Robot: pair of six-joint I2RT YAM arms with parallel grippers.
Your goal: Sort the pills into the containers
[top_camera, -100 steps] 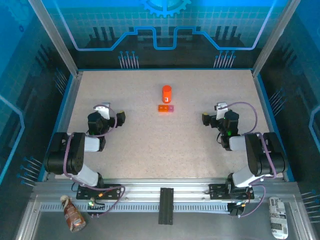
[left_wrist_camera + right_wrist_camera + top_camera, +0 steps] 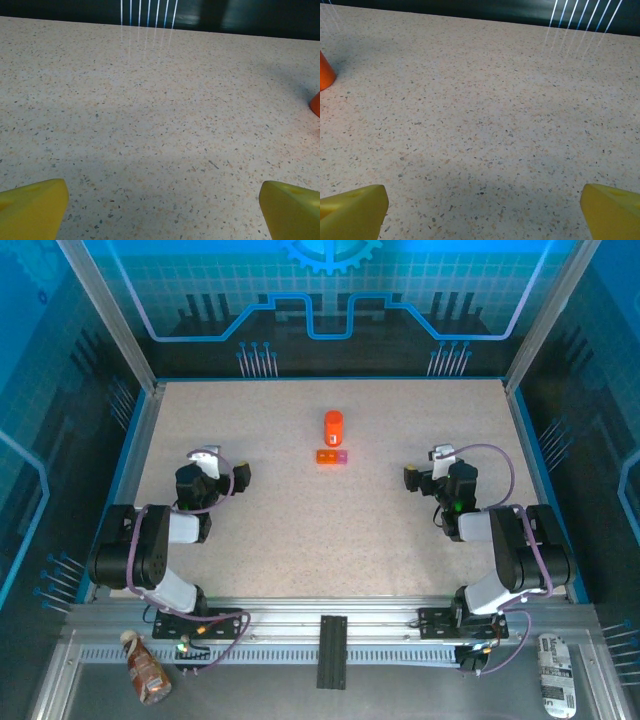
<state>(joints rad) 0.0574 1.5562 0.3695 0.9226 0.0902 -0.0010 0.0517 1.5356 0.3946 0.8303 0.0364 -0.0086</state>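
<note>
Waiting at mid-table, the box (image 2: 332,456) lies just in front of the bottle (image 2: 333,425), well apart from both arms; left gripper (image 2: 241,477) and right gripper (image 2: 411,478) gape wide and empty, and the first reach should probably take the bottle squarely and keep it upright

orange-pink containers (image 2: 332,456), flat, mid-table

Speckled beige bench (image 2: 300,510) carrying an upright orange bottle (image 2: 333,425) near its far middle, with the small orange-and-pink containers (image 2: 332,456) just in front.
</note>
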